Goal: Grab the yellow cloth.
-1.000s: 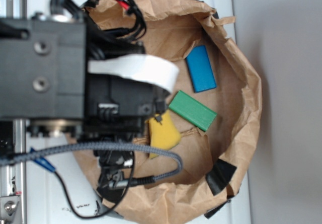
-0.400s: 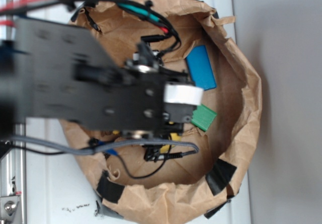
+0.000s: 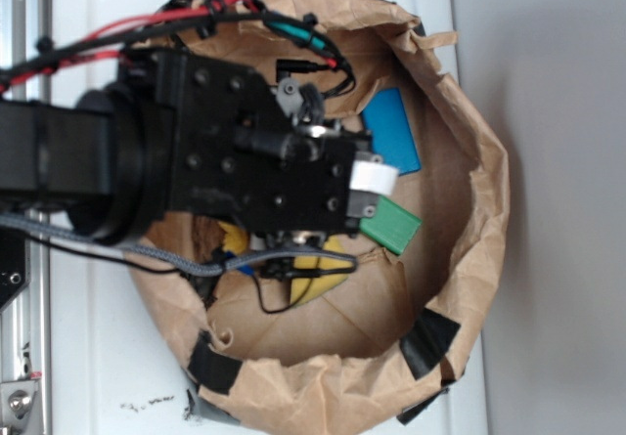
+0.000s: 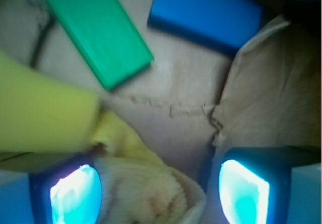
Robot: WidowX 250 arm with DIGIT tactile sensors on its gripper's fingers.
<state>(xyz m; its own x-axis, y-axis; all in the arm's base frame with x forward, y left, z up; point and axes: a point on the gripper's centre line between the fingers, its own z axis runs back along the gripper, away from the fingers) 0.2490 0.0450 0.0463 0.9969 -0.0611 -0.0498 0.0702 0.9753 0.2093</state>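
Pincer (image 4: pixel 160 189) spread open, lowered into a brown paper bag (image 3: pixel 469 191) resting on a white desk (image 3: pixel 108 376). Seen from the wrist: two fingers with glowing cyan pads (image 4: pixel 75 194) at the lower corners, the yellow cloth (image 4: pixel 151 194) lying between them, fuzzy and ribbed, closer to the left pad and seemingly touching it, apart from the right one. Nothing clamped yet. Just above the cloth, a smooth yellow sponge (image 4: pixel 45 113), blurred, pressing against the cloth's upper edge. Farther up, a green block (image 4: pixel 95 30) lying diagonally and a blue block (image 4: pixel 206 12) beside it, both flat on the bag's floor. From the exterior view: black arm covering most of the bag's left half, only slivers of yellow showing beneath it.
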